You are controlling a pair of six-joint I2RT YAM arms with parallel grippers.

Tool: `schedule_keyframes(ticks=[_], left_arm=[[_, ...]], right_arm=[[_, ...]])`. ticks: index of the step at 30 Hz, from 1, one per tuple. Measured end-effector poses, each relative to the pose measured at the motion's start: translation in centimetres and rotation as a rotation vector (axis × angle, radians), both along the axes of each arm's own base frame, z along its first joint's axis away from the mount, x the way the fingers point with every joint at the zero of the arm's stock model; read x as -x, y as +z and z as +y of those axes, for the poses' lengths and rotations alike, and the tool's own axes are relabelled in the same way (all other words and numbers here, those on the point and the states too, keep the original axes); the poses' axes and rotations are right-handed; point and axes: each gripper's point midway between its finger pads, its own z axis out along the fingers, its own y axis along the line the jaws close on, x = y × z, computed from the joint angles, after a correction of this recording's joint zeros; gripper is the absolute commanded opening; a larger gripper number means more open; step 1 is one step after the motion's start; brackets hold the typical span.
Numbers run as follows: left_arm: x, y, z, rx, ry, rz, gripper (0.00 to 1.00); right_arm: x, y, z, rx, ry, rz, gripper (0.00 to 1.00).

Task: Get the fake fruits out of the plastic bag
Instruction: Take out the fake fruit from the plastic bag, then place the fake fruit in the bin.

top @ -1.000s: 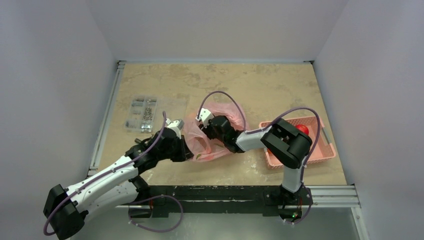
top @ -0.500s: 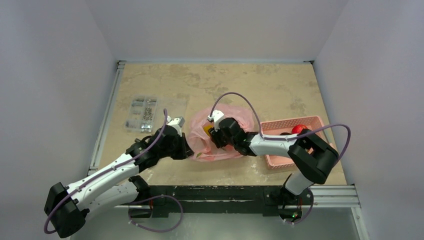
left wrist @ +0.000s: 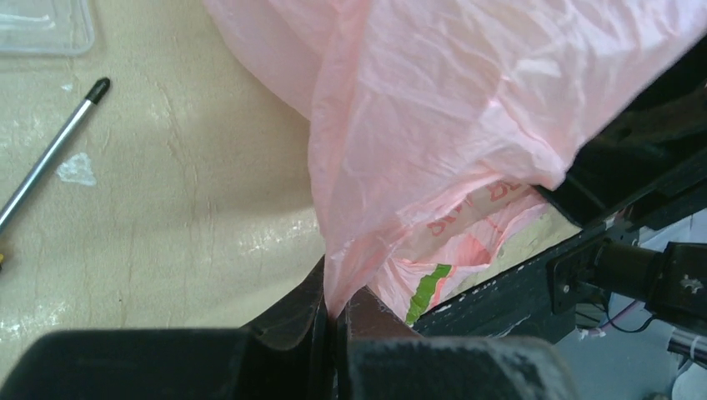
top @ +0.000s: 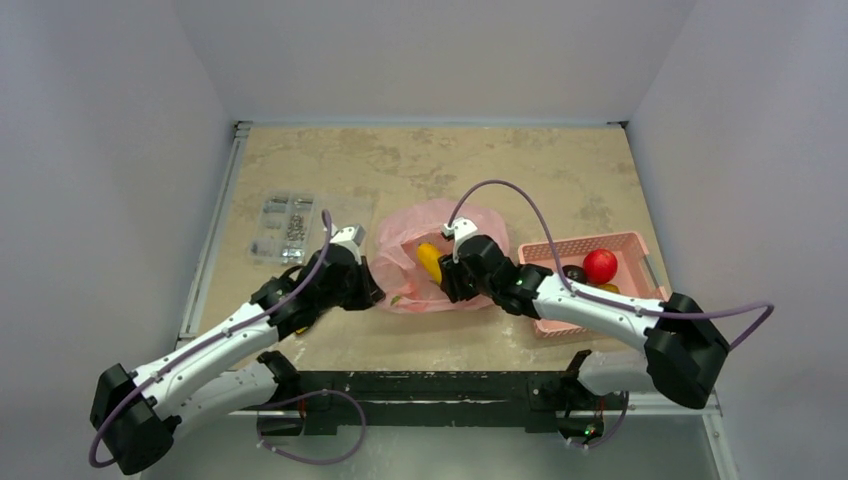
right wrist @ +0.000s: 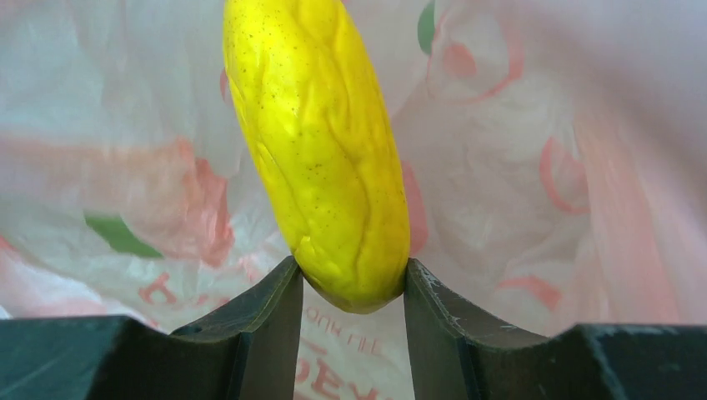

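The pink plastic bag (top: 425, 255) lies at the table's middle; it shows at the upper right of the left wrist view (left wrist: 467, 108) and fills the right wrist view (right wrist: 534, 167). My left gripper (top: 367, 290) is shut on the bag's left edge (left wrist: 338, 283). My right gripper (top: 447, 284) is shut on the end of the yellow oblong fruit (top: 429, 262), which sticks out over the bag; the fruit shows large in the right wrist view (right wrist: 321, 150), between the fingers. A red apple (top: 600, 266), a dark plum (top: 574, 273) and a bit of orange-yellow fruit (top: 607, 288) lie in the pink basket (top: 590, 243).
The rigid pink basket stands to the right of the bag. A clear plastic box of small metal parts (top: 285, 228) lies at the left. A thin stylus-like stick (left wrist: 50, 154) lies on the table left of the bag. Metal rails (top: 205, 250) edge the table.
My right gripper has moved up and to the right, still over the bag, with the yellow fruit in its hold. The right arm has stretched out low. The left gripper has kept its hold on the bag.
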Motion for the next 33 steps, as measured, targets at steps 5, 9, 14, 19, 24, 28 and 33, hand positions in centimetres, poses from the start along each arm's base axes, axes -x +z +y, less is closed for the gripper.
schedule_keyframes(ticks=[5,9,14,19,24,28,33], left_arm=[[-2.0,1.8,-0.1,0.004,0.029,-0.023,0.0],[-3.1,2.1,-0.2,0.008,0.026,-0.014,0.0],[-3.5,0.0,-0.6,-0.018,0.009,0.054,0.0],[-3.7,-1.2,-1.0,-0.043,-0.023,0.106,0.08],[-4.5,0.2,-1.5,-0.017,-0.053,0.086,0.44],[-4.1,1.5,-1.2,0.004,-0.065,0.057,0.65],[-2.7,4.8,-0.3,0.057,-0.072,-0.023,0.79]], right_arm=[[1.1,0.1,-0.5,0.006,0.019,0.032,0.0],[1.8,1.9,-0.7,-0.049,0.028,0.018,0.0],[1.5,6.7,-0.1,-0.191,0.016,-0.07,0.0],[-0.2,11.5,1.2,-0.269,-0.026,-0.126,0.0],[-0.9,15.4,0.5,-0.337,-0.085,-0.199,0.0],[-0.8,17.4,-2.1,-0.369,-0.193,-0.243,0.0],[-0.7,18.8,-6.6,-0.4,-0.389,-0.278,0.0]])
